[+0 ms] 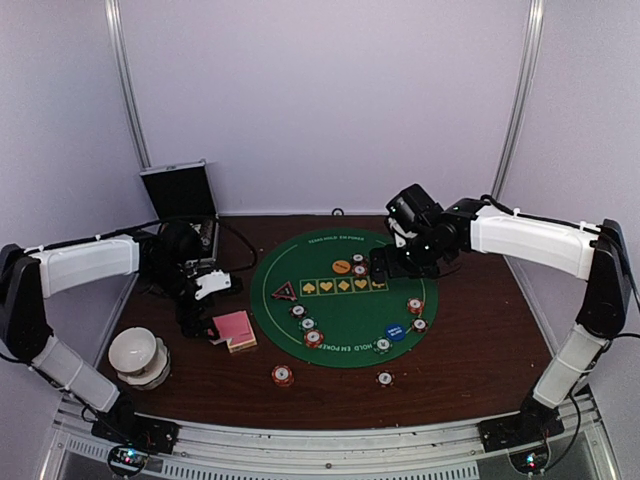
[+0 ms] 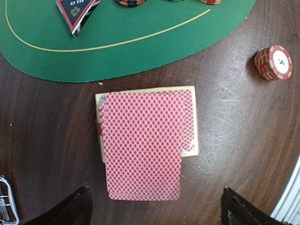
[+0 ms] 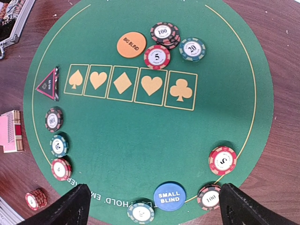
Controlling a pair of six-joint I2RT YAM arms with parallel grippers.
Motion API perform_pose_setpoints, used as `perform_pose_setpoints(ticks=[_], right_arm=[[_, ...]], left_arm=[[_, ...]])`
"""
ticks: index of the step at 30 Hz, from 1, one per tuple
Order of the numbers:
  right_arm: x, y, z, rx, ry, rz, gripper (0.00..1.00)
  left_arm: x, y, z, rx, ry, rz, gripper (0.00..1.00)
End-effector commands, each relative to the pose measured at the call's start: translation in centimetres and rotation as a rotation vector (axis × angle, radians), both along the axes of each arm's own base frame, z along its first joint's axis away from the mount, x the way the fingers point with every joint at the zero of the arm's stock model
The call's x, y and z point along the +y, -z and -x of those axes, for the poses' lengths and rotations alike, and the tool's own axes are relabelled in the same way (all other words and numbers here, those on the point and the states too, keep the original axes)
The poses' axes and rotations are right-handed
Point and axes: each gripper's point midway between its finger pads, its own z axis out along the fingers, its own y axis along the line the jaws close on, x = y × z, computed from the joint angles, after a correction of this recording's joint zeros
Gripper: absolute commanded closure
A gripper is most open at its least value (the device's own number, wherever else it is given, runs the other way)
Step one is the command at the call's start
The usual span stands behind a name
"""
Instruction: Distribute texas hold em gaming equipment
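My left fingers gape empty over the pink-backed cards at the green mat's 8 o'clock on the desk, my right fingers gape empty above that mat.

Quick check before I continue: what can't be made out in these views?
- Card faces: deck lies backs up, left wrist view; count unreadable.
- Chips at that view's top edge: cut off.
- Black case contents: dark, too small, top view.
- Green chip value: blurred, right wrist view.
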Motion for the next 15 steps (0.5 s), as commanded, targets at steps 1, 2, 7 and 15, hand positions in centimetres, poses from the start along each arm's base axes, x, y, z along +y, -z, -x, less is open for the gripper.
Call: perform_pose_setpoints(ticks=[1, 2, 7, 15], right_arm=[[1.2, -1.9, -0.4, -0.034, 0.001, -0.054, 0.00], [1.2, -1.9, -0.3, -0.033, -0.001, -0.053, 0.00], [1.3, -1.7, 0.0, -0.031, -0.005, -0.053, 0.00], [1.8, -1.7, 0.5, -0.016, -0.026, -0.073, 0.01]], left_arm=[[-0.3, 0.9, -1.0, -0.048, 0.045, -0.013, 0.02], [-0.2, 1.0, -1.1, -0.046, 0.046, -0.017, 0.02], [-0.2, 1.5, -0.9, -0.026, 0.051, -0.022, 0.03], [-0.2, 2.2, -0.3, 0.005, 0.073, -0.031, 0.03]])
